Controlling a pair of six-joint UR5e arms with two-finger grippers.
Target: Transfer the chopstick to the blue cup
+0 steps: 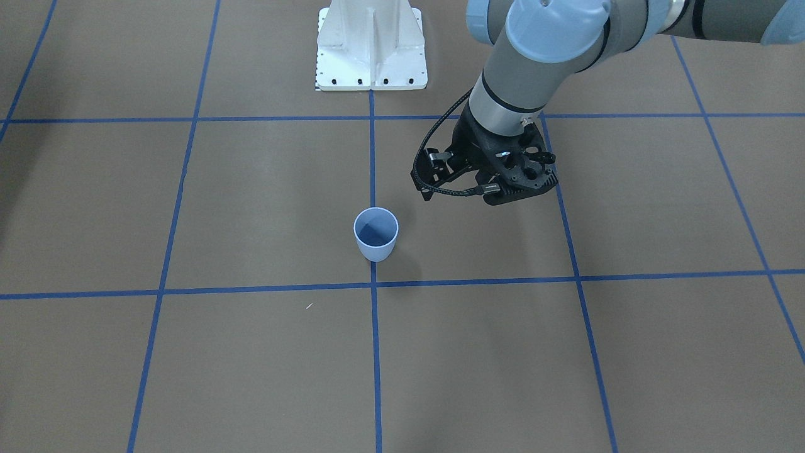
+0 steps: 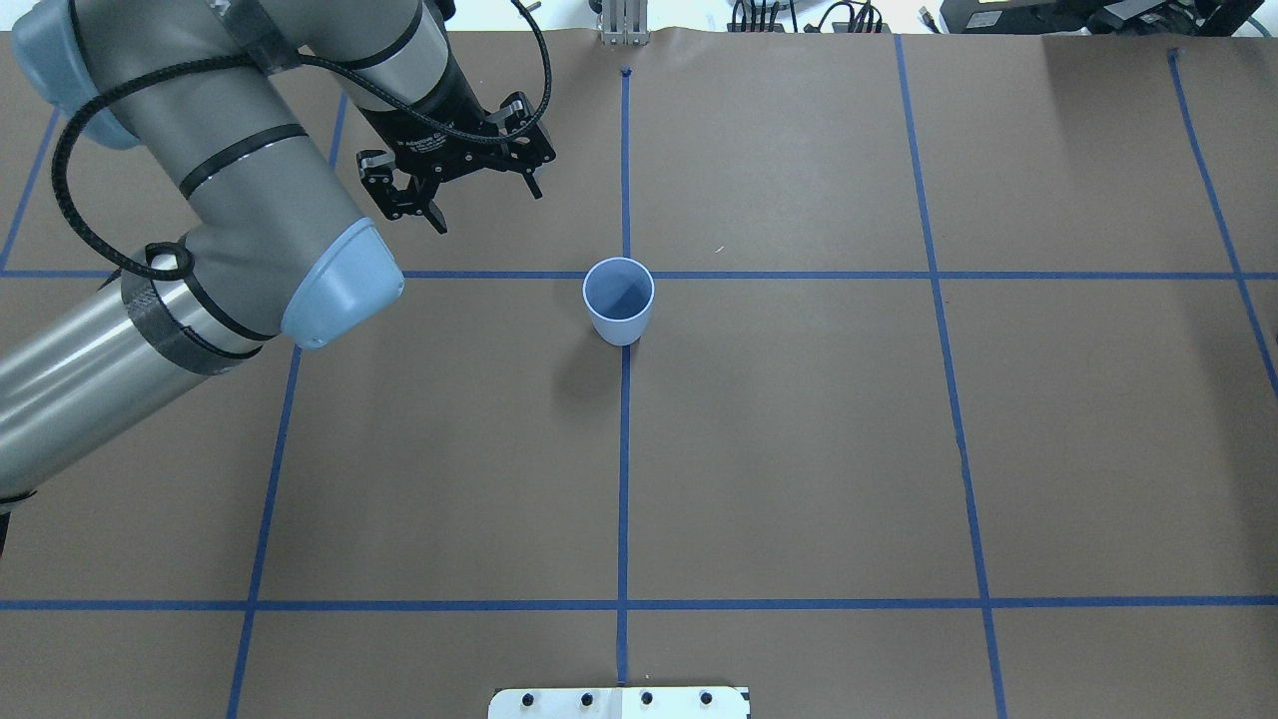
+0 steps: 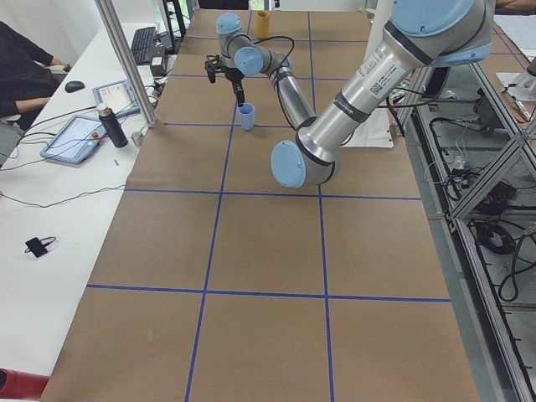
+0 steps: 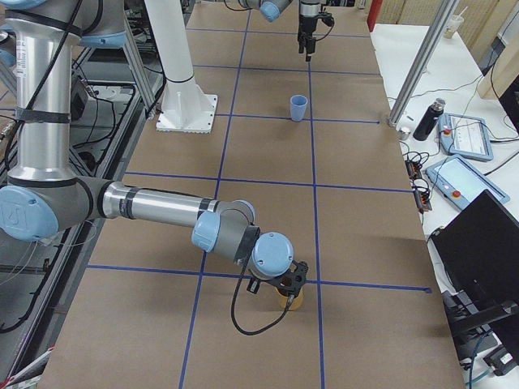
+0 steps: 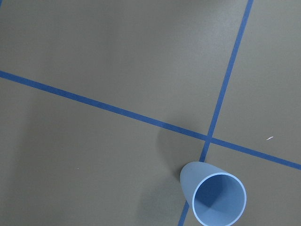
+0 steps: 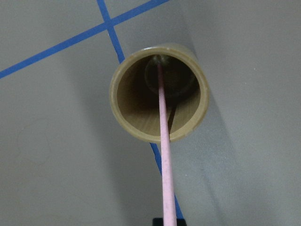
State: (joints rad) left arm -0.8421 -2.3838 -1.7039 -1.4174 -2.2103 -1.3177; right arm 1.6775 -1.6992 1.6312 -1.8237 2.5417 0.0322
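Overhead, a brown paper-covered table [image 2: 799, 449] gridded with blue tape [image 2: 623, 479] carries the blue cup [image 2: 619, 300], upright at a tape crossing. The left claw [image 2: 487, 208] hangs spread and empty, far-left of the cup. The right-end view alone shows the right claw [image 4: 281, 285] above a tan cup [image 4: 293, 302], well apart from the blue cup; whether that claw grips, I cannot tell. Only its wrist view shows the pink chopstick [image 6: 163, 141] standing inside the tan cup.
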